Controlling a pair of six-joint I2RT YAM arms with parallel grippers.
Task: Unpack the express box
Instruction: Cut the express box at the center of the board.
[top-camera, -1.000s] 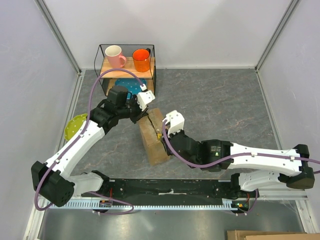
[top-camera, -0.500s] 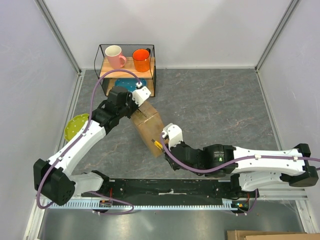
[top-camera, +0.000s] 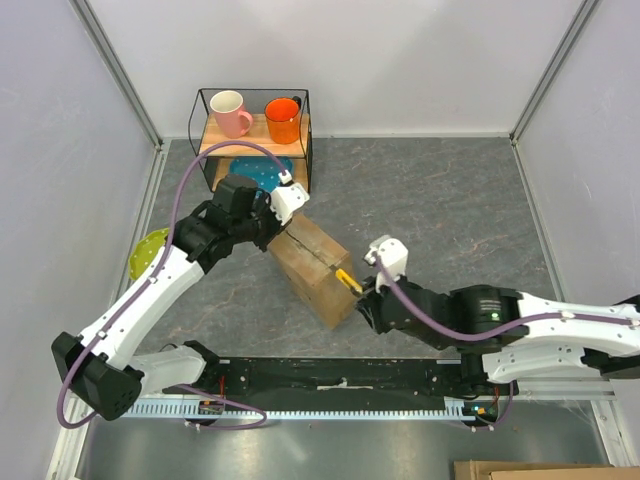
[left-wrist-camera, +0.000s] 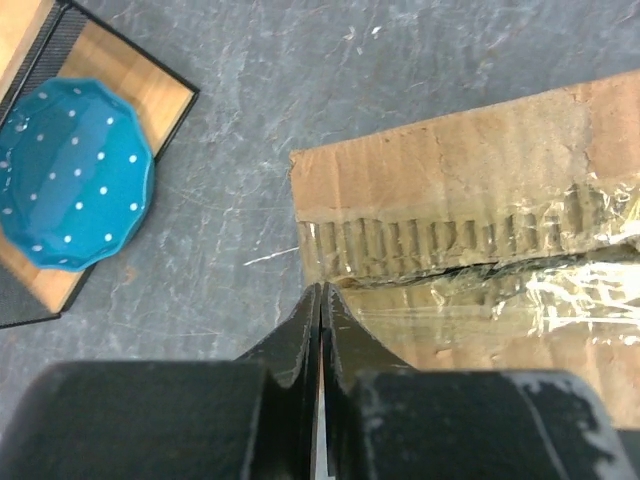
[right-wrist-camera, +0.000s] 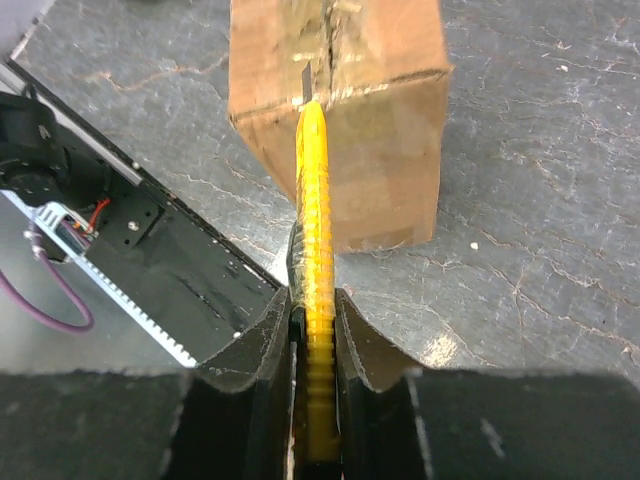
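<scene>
The express box stands on the grey worktop, just in front of the wire rack at the left. The left tool, fingers pressed together, sits at the box's taped far edge. The right tool is clamped on a yellow knife, its blade tip at the top seam.

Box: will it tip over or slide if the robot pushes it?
Probably slides, not tips: the box sits flat and blocky on the smooth table. Likely stiff, since its walls look straight. The shiny tape may be slippery.
</scene>
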